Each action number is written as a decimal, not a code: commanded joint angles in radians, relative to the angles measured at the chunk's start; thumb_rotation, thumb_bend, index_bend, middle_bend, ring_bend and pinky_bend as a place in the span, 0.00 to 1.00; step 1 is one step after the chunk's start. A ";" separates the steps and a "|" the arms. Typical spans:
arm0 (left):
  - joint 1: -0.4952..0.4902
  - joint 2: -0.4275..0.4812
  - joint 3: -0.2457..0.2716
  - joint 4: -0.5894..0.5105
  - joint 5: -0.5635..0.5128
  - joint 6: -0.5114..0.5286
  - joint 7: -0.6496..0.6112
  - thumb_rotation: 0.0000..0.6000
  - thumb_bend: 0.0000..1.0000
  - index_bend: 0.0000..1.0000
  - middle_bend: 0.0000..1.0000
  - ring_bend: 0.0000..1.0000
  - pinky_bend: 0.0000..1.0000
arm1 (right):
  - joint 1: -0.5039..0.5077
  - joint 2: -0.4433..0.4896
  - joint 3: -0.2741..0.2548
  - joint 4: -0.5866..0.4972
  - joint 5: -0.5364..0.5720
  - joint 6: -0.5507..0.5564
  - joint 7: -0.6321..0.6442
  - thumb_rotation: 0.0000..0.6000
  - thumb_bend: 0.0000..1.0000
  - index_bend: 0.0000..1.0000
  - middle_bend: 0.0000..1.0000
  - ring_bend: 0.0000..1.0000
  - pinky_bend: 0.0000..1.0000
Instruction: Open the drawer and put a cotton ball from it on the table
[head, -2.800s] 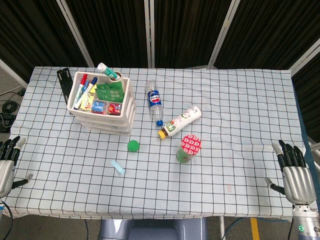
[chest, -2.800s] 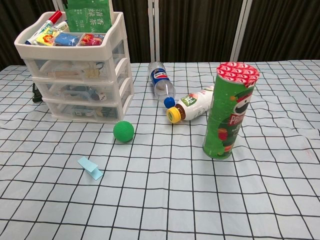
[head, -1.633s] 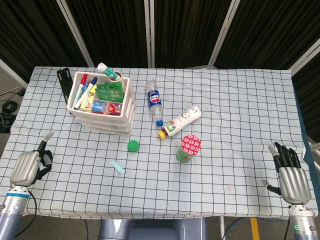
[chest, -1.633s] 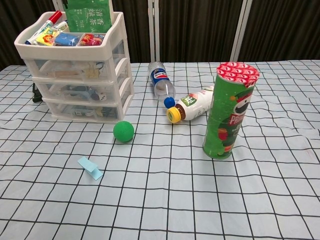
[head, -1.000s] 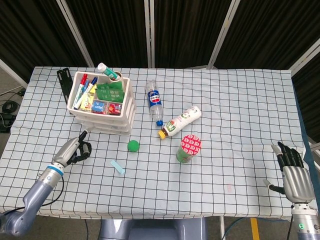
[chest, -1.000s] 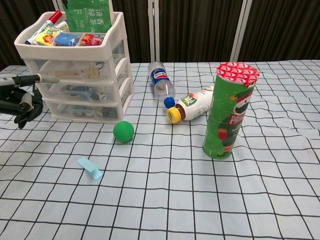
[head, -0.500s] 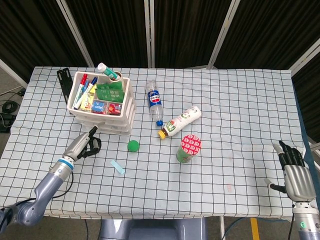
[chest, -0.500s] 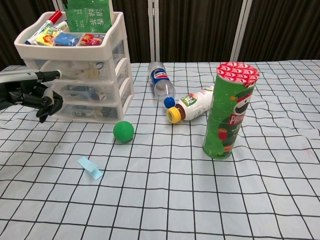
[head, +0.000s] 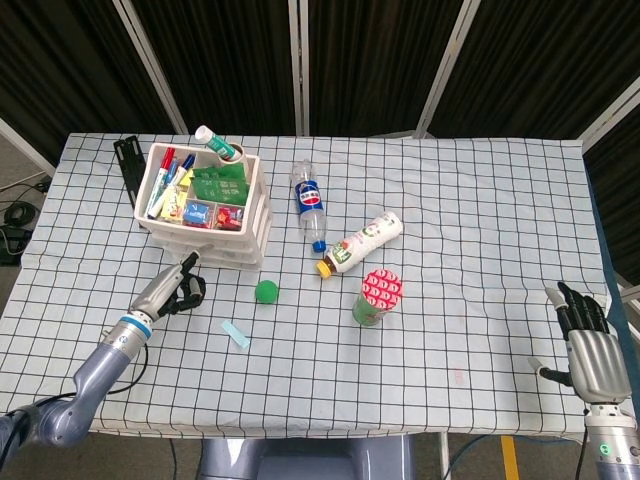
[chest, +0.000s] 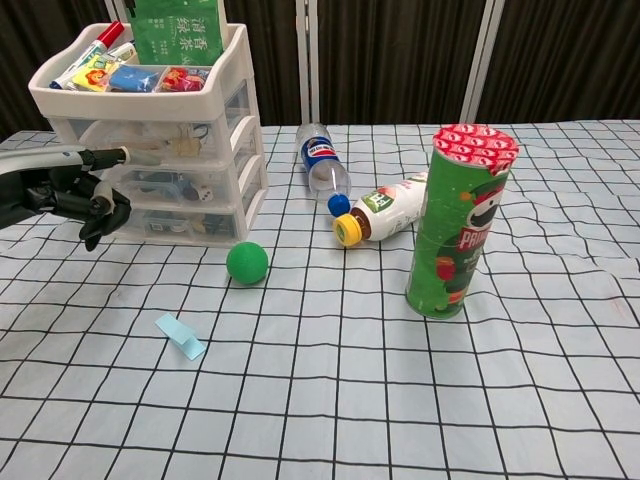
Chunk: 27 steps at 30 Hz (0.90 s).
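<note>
Drawers are all seen shut on the white plastic drawer unit (chest: 160, 150), which stands at the far left of the table (head: 450, 300) with pens and packets heaped in its top tray. No cotton ball can be made out from either view; something pale shows through the clear drawer fronts, but it is too small to be named, so the right drawer is a matter of judgement.

The left hand (chest: 70, 195) is held just in front of the drawer fronts, fingers curled inward with one finger stretched toward the unit, and nothing is held in it. The right hand (head: 590, 345) is kept at the near right edge of the table, well apart from everything, with fingers spread and nothing held.

Several slips are possible from here. The light unit could be dragged forward instead of a drawer sliding out, since it is not braced by the other hand. The outstretched finger could miss the drawer lip and skid along the smooth front. The green ball (chest: 246, 262), lying just beside the unit, could be knocked away by a drawer pulled out low.
</note>
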<state>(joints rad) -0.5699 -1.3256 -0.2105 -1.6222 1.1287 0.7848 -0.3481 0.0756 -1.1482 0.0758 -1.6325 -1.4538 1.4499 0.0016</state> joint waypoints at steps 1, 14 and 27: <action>-0.005 -0.004 0.000 0.007 -0.003 0.001 0.005 1.00 1.00 0.00 0.76 0.72 0.60 | 0.000 -0.001 0.000 0.001 0.000 -0.001 0.001 1.00 0.04 0.00 0.00 0.00 0.00; -0.032 -0.024 0.000 0.013 -0.022 -0.007 0.031 1.00 1.00 0.00 0.76 0.72 0.60 | 0.000 -0.003 -0.001 0.002 0.002 -0.001 -0.003 1.00 0.04 0.00 0.00 0.00 0.00; -0.039 -0.024 0.003 0.013 -0.005 -0.028 -0.005 1.00 1.00 0.00 0.76 0.72 0.60 | 0.001 -0.005 -0.001 0.003 0.007 -0.006 -0.003 1.00 0.04 0.00 0.00 0.00 0.00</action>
<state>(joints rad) -0.6101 -1.3501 -0.2065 -1.6069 1.1134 0.7566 -0.3418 0.0770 -1.1529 0.0746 -1.6291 -1.4467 1.4433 -0.0011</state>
